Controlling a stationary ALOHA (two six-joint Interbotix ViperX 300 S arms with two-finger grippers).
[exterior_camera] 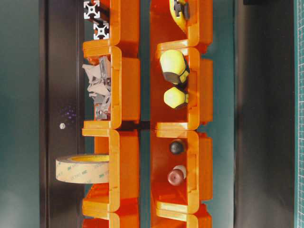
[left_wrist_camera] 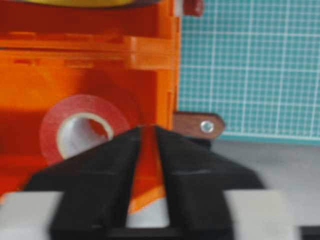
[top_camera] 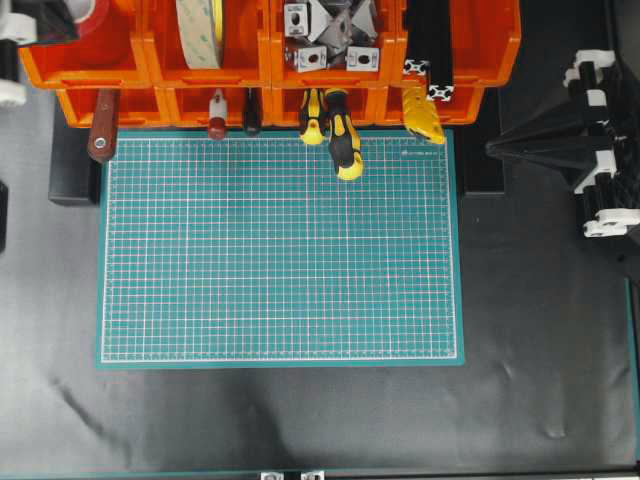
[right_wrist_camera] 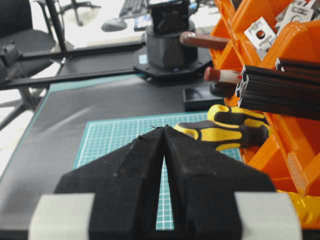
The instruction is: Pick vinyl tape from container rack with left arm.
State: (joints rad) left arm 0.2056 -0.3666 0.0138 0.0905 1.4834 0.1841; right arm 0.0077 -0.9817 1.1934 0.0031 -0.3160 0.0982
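Observation:
The red vinyl tape (left_wrist_camera: 82,125) lies roughly flat in the end bin of the orange container rack (left_wrist_camera: 75,60), its whitish core facing me. Overhead, a sliver of the tape (top_camera: 97,14) shows in the rack's (top_camera: 460,60) top-left bin. My left gripper (left_wrist_camera: 147,129) hovers just in front of that bin, to the right of the roll. Its jaws are a narrow gap apart and hold nothing. Overhead its white parts and a black finger show at the corner. My right gripper (right_wrist_camera: 164,129) is shut and empty, parked at the right (top_camera: 492,148) beside the rack.
A cream-beige tape roll (top_camera: 200,35), metal brackets (top_camera: 330,35) and black extrusions (top_camera: 428,40) fill the other upper bins. Yellow-black screwdrivers (top_camera: 340,135) and a brown handle (top_camera: 102,135) stick out of the lower bins over the green cutting mat (top_camera: 280,250).

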